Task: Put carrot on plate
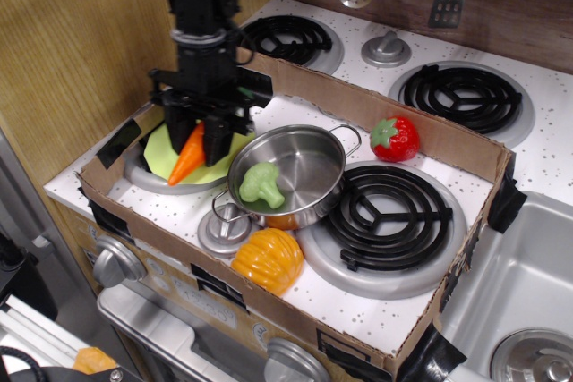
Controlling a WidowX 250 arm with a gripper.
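One gripper [199, 139] is clamped on the carrot [190, 156], held tilted above the plate [161, 151]. Risk noted: the tip overhangs the plate's near rim, so releasing here could let it roll off onto the stovetop [170, 207].

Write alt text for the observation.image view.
A black gripper holds an orange carrot tilted over a lime-green plate on a toy stove. Nearby, a steel pot holds broccoli, with a pumpkin and strawberry around it.
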